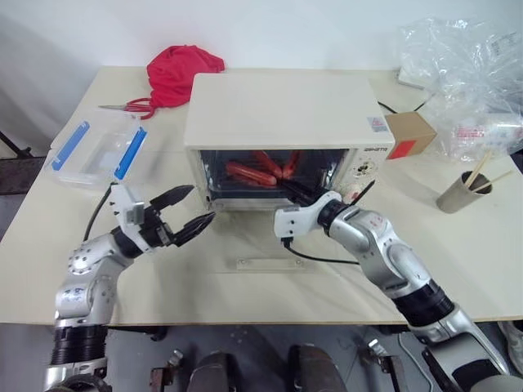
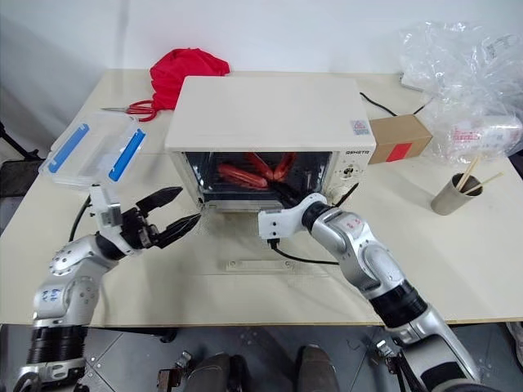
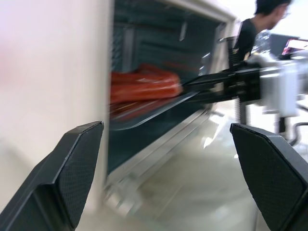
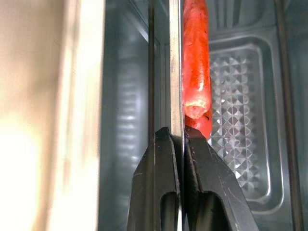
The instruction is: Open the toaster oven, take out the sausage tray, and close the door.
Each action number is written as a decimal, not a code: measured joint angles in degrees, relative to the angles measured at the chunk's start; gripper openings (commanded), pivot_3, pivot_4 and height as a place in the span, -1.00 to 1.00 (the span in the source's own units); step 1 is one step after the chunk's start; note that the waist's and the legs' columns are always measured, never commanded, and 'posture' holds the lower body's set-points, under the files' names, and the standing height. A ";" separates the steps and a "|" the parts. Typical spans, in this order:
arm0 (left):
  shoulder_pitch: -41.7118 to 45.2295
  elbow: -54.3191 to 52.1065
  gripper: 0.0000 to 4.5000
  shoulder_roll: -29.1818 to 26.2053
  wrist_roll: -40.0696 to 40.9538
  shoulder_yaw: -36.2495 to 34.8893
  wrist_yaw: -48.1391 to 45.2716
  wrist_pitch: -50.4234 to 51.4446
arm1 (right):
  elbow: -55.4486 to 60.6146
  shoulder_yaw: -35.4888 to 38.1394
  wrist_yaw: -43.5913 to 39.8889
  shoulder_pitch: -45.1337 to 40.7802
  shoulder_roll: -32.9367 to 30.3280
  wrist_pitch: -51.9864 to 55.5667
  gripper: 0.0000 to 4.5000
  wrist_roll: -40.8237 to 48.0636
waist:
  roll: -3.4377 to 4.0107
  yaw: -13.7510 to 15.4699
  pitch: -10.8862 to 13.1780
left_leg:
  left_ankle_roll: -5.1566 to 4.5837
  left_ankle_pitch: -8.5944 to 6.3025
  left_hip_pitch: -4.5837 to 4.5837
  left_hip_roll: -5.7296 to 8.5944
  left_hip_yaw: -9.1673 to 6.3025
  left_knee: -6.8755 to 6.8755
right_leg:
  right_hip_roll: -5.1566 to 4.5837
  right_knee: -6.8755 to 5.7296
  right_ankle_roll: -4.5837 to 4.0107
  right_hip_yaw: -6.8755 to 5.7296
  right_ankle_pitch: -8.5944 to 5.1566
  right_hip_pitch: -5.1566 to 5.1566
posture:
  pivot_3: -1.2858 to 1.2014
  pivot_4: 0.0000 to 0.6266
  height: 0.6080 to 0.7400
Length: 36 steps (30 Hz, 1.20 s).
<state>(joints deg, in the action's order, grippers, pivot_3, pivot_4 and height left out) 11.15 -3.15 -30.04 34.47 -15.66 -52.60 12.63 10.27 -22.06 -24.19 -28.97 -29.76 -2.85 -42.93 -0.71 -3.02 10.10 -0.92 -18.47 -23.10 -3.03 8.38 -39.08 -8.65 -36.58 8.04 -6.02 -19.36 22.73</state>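
Going left to right: the left gripper (image 1: 185,210) hangs in front of the toaster oven (image 1: 278,122) with fingers spread wide, holding nothing. The glass door (image 1: 270,263) lies flat open on the bench (image 1: 482,261). The right gripper (image 4: 179,139) has its fingers pinching the front lip of the sausage tray (image 3: 159,106), which is partly inside the oven. Thin shiny metal, so stiff but light and probably slippery; the sausages could roll if it tips, so I'd support the other edge too.

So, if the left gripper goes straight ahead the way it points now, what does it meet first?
Probably the toaster oven. The open left gripper points at the lower left corner of its front, beside the opening where the right gripper pinches the sausage tray. Depth is unclear, so it might slip into the opening instead.
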 measured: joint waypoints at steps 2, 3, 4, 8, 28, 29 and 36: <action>-1.02 -0.62 1.00 -0.10 0.37 -0.36 0.23 1.09 | 3.16 1.32 -0.32 2.93 -1.35 -0.09 -0.99 0.30 | -0.01 0.77 0.01 | 0.00 0.00 -0.04 0.02 -0.02 -0.05 | -0.01 0.05 0.00 0.00 0.00 -0.02 | 0.03 -0.52 1.00; -1.32 -0.72 1.00 -0.11 0.54 -0.49 0.47 1.52 | 4.59 2.18 -0.50 4.62 -1.77 -0.46 -0.99 0.63 | -0.02 1.24 0.01 | 0.00 0.00 -0.04 0.02 -0.01 -0.07 | 0.00 0.09 0.00 0.00 0.00 -0.04 | 0.03 -0.52 1.00; -1.60 -0.76 1.00 -0.13 0.65 -0.77 0.57 1.84 | 5.62 2.54 -0.56 5.75 -2.15 -0.72 -0.99 0.80 | -0.02 1.44 0.01 | 0.00 0.00 -0.04 0.02 0.00 -0.09 | 0.00 0.10 0.00 0.01 0.00 -0.05 | 0.03 -0.52 1.00; -2.53 -1.84 1.00 -0.27 1.26 -1.08 0.89 3.57 | 10.70 4.56 -0.50 11.43 -3.97 -3.12 -0.99 1.37 | -0.03 1.62 0.01 | 0.00 0.00 -0.03 0.03 -0.01 -0.11 | 0.00 0.11 0.00 0.00 0.00 -0.08 | 0.03 -0.52 1.00; 0.01 -2.83 1.00 -0.56 2.17 0.50 0.07 8.68 | 20.48 12.07 -2.30 23.79 -6.70 -8.42 -0.99 2.87 | -0.04 2.81 0.01 | 0.00 0.01 -0.02 0.05 0.00 -0.15 | 0.01 0.14 0.00 -0.02 0.00 -0.13 | 0.03 -0.52 1.00; 0.10 -2.84 1.00 -0.55 2.53 0.51 0.09 9.55 | 21.09 12.79 -2.09 24.34 -6.71 -8.98 -0.99 3.13 | -0.03 2.83 0.01 | -0.01 0.02 -0.02 0.05 0.00 -0.15 | 0.01 0.14 0.00 -0.02 0.00 -0.14 | 0.03 -0.52 1.00; -0.62 -5.66 1.00 -4.94 16.61 -1.30 1.85 29.31 | 22.71 18.17 -0.04 30.31 -10.13 -16.16 -0.99 4.97 | -0.07 2.78 -0.01 | -0.01 0.02 0.04 0.02 -0.05 -0.18 | 0.01 0.11 0.00 0.03 0.00 -0.18 | 0.03 -0.52 1.00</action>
<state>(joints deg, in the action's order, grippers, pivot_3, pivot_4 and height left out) 10.53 -8.81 -34.98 51.08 -16.97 -50.75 41.95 32.98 -3.90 -24.23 1.34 -39.89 -19.01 -37.95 -0.78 -0.24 10.09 -0.93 -18.45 -23.06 -3.01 8.32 -39.27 -8.64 -36.47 8.04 -5.99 -19.36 22.55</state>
